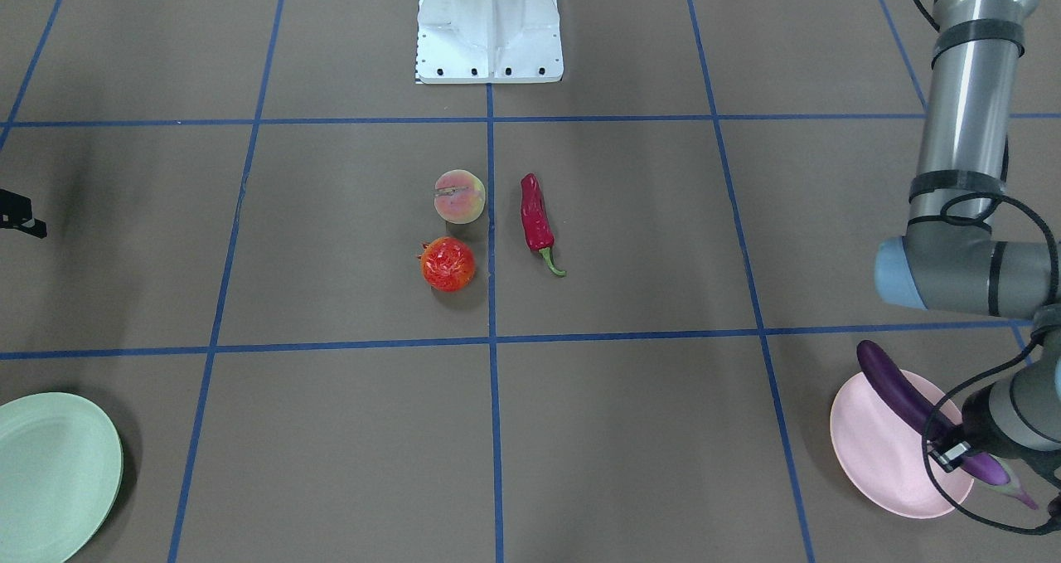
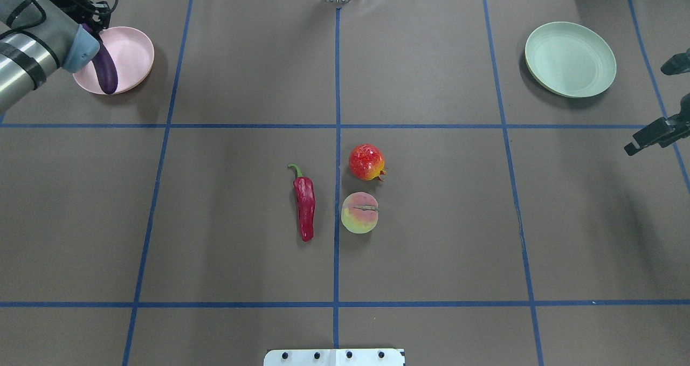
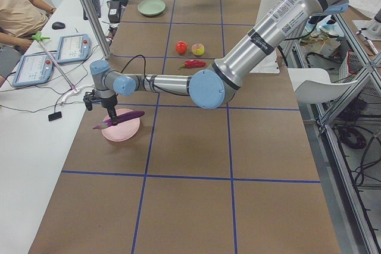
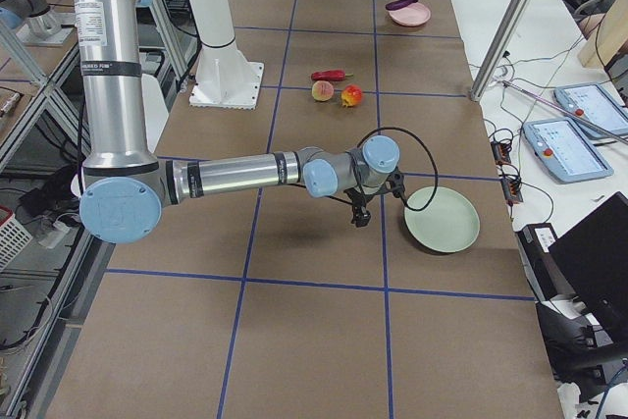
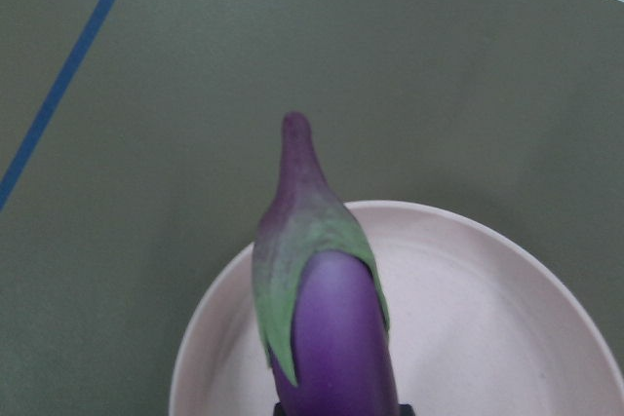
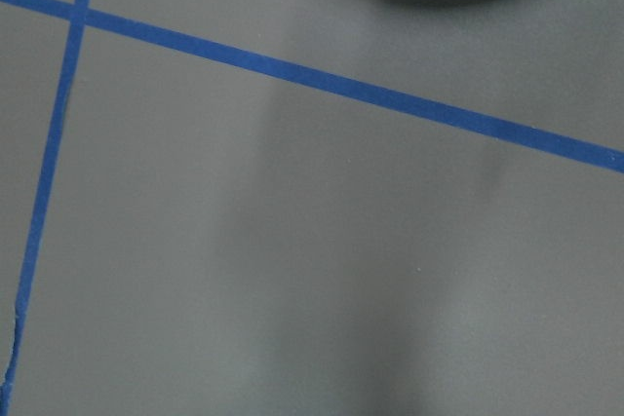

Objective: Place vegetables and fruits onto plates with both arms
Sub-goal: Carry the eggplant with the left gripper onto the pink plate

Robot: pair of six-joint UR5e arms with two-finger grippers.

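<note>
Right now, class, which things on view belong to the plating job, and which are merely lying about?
Job: eggplant, chili pepper, peach, pomegranate, pink plate, green plate, left hand gripping the eggplant.
Lying about: white base block, control tablets, computer mouse.

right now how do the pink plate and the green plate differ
Colour: the pink plate is pale pink, the green plate pale mint.
Load: the left gripper holds the eggplant over the pink plate; the green plate is bare.
Side: the pink plate sits on the robot's left, the green plate on its right.
Both are round, plain and far from the robot's base.
</note>
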